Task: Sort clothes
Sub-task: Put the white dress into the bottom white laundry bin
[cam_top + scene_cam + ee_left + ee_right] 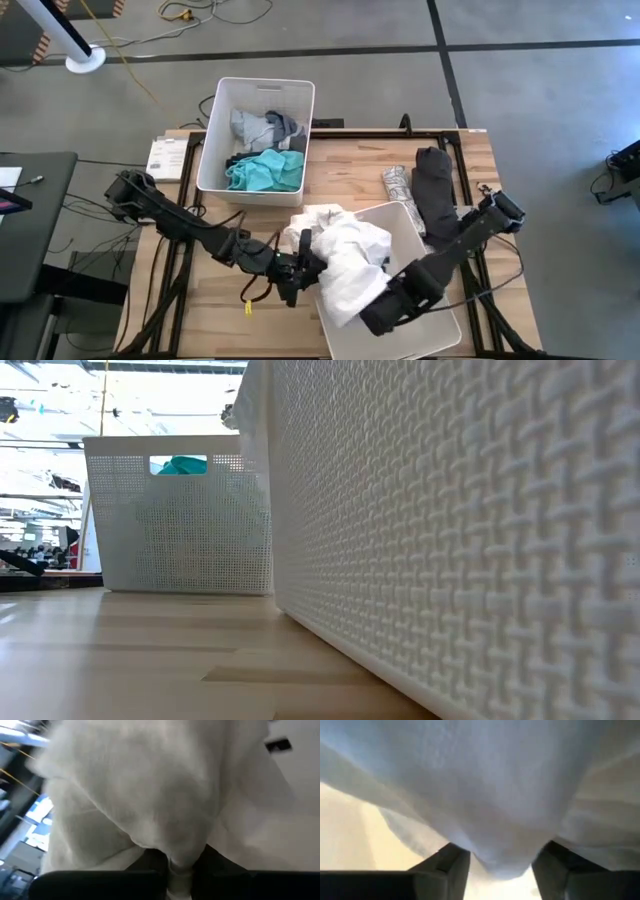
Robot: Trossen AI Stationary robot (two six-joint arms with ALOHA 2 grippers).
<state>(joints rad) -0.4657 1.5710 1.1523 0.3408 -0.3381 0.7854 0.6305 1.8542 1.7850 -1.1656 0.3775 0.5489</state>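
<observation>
White garment point(345, 255) lies heaped over the near bin point(425, 235), its bulk running from ten o'clock to four o'clock. At its nine o'clock edge the left gripper point(303, 262) is clamped on a fold; at its five o'clock end the right gripper point(385, 303) has its fingers point(447, 865) parted, cloth sagging between them.
</observation>
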